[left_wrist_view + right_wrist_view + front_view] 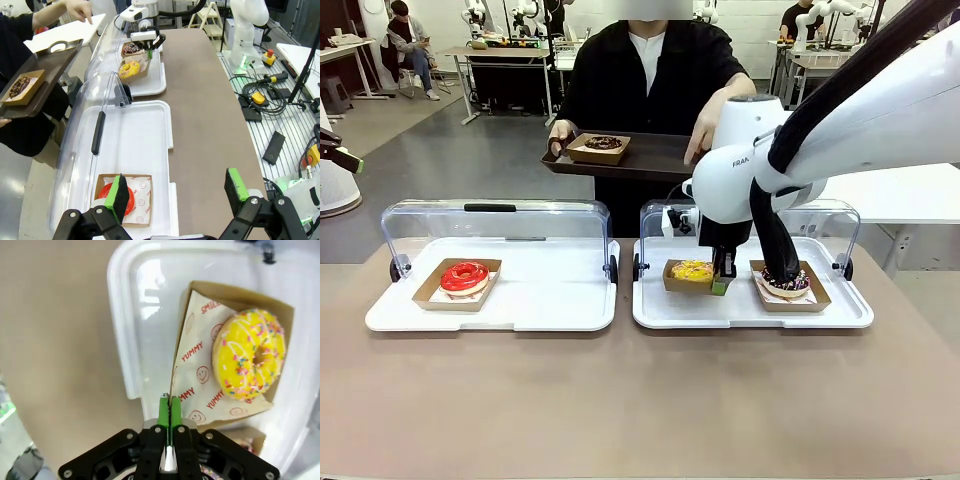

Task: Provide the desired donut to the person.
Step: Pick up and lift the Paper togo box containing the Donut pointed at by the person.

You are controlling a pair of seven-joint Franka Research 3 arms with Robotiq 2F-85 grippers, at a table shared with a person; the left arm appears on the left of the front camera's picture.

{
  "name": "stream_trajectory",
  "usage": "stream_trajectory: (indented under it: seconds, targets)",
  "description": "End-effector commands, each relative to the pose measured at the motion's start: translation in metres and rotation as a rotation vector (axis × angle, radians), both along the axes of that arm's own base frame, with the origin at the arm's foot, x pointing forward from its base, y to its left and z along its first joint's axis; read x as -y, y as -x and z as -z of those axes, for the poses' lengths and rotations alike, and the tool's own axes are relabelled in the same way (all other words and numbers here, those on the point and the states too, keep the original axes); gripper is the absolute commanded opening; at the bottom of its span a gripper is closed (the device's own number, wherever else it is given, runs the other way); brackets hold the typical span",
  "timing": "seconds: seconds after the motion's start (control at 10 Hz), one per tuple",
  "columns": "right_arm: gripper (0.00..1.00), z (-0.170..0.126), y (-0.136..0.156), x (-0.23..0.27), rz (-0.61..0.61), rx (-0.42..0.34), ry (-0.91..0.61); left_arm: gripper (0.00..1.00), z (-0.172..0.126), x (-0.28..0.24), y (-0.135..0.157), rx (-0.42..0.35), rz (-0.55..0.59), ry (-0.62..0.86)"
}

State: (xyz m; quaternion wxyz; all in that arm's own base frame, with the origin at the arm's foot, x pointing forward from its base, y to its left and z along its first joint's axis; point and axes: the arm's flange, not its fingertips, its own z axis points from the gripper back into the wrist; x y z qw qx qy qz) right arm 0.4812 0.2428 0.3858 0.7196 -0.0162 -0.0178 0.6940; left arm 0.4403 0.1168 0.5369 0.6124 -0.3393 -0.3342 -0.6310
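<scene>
Right gripper (170, 412) closed tight, its pads pinching the thin upright side wall of the cardboard box (235, 292) that holds the yellow donut (250, 354). The donut lies just beside the pads, inside the right-hand white tray (655, 312). The person (650, 70) holds a brown tray (660, 155) straight across the table. Left gripper (177, 189) wide open, empty, and farther from the donut.

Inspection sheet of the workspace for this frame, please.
Surface: brown table, two white trays, lids open.
Job's things: yellow donut and chocolate donut in right tray; red donut in left tray; person holds brown tray bearing a boxed donut.
Clutter: nothing seen.
Grippers: right gripper, jaws shut on yellow donut's box; left gripper, jaws open, holding nothing.
Cables: loose bundle on side bench.
Surroundings: other tables, people farther off.
</scene>
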Motion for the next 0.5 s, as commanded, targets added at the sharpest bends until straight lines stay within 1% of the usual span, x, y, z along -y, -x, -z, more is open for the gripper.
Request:
stream_trajectory:
  seconds: [0.0,0.2,0.4]
  targets:
    - [0.00,-0.028,0.036,0.005,-0.056,-0.018,0.014,1.00,-0.001,0.000,0.003,0.006,-0.002,0.004]
    - [0.00,-0.055,0.071,0.002,-0.111,-0.014,0.053,1.00,-0.001,0.000,0.003,0.006,-0.002,0.004]
    - [0.00,-0.080,0.100,-0.001,-0.155,-0.009,0.055,1.00,-0.001,0.000,0.003,0.006,-0.002,0.004]
